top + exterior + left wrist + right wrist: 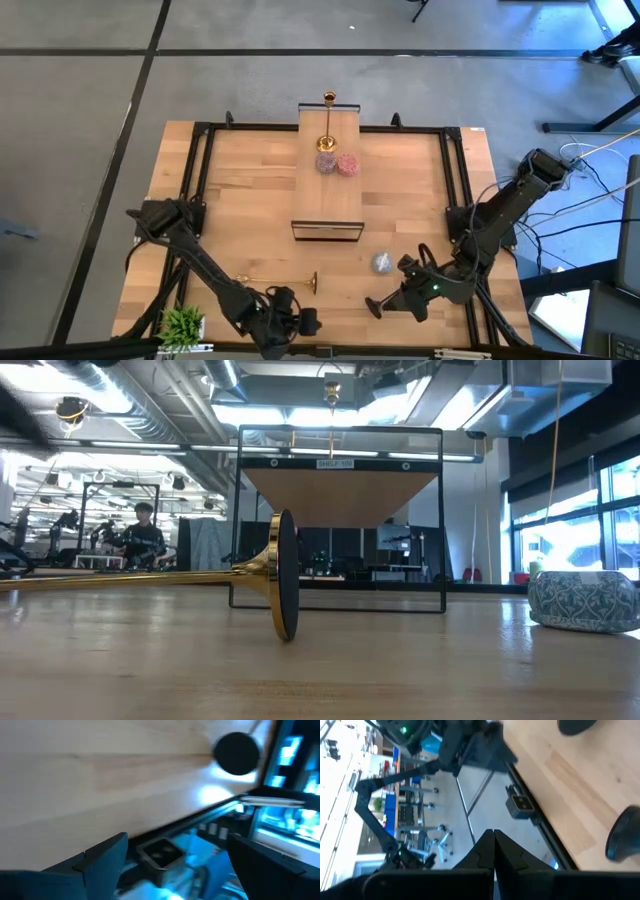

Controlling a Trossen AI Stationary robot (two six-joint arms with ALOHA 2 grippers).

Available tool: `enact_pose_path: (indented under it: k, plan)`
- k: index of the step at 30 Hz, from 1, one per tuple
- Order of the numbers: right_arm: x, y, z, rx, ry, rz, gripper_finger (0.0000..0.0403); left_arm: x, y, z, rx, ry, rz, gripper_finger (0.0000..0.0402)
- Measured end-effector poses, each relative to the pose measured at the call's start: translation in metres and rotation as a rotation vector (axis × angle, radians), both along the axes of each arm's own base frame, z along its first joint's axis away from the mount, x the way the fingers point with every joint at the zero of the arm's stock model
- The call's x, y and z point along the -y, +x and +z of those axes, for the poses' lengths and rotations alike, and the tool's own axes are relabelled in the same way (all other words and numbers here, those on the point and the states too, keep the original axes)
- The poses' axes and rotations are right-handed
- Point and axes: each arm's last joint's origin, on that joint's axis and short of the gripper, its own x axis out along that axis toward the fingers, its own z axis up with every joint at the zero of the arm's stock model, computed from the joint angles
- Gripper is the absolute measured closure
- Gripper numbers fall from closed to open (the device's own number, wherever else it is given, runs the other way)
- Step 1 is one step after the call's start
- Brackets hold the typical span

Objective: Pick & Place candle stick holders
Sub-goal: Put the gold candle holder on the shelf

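From above, the wooden surface (250, 200) carries a raised plank (329, 160) down its middle. One gold candle holder (328, 120) stands upright on the plank, with a purplish cup (326, 162) and a pink cup (348, 165) touching side by side just before it; these look already placed. Another gold holder (285, 283) lies on its side near the front edge, and a bluish cup (383, 263) sits to its right, both seemingly waiting their turn. The left gripper (290, 322) hangs just in front of the fallen holder with its jaws wide and empty, probably readying to take the stem. The right gripper (377, 305) hangs high near the bluish cup, jaws closed on nothing. A small potted plant (183, 325) sits at the front left corner.

From table height, the fallen holder's round base faces us edge-on, its stem running off left; the bluish cup sits at right.

The left wrist view shows spread jaws over bare wood near the surface's edge.

The right wrist view shows shut jaws.
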Motion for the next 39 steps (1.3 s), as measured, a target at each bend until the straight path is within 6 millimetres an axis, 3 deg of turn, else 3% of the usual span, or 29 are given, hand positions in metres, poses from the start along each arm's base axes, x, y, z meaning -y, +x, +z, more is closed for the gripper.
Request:
enact_pose_path:
  k: [4,12,18,32,39]
  plan:
    - [-0.001,-0.002,0.0,0.018,-0.013,-0.027,0.0402,-0.003,0.008,0.004,0.057,-0.029,0.023,0.0066]
    - [-0.003,-0.003,0.001,0.033,-0.029,-0.016,0.0402,-0.019,0.011,0.001,-0.023,-0.007,0.078,0.0078]
    - [-0.003,-0.003,0.001,0.043,-0.041,-0.009,0.0402,-0.032,0.031,0.011,0.165,0.067,0.195,0.0114]
    - [-0.003,-0.003,0.002,0.054,-0.04,-0.002,0.0402,-0.018,0.049,0.052,0.548,0.287,-0.115,0.0128]
    - [-0.003,-0.003,0.002,0.053,-0.04,-0.002,0.0402,-0.009,0.052,0.091,0.653,0.551,-0.294,0.0132]
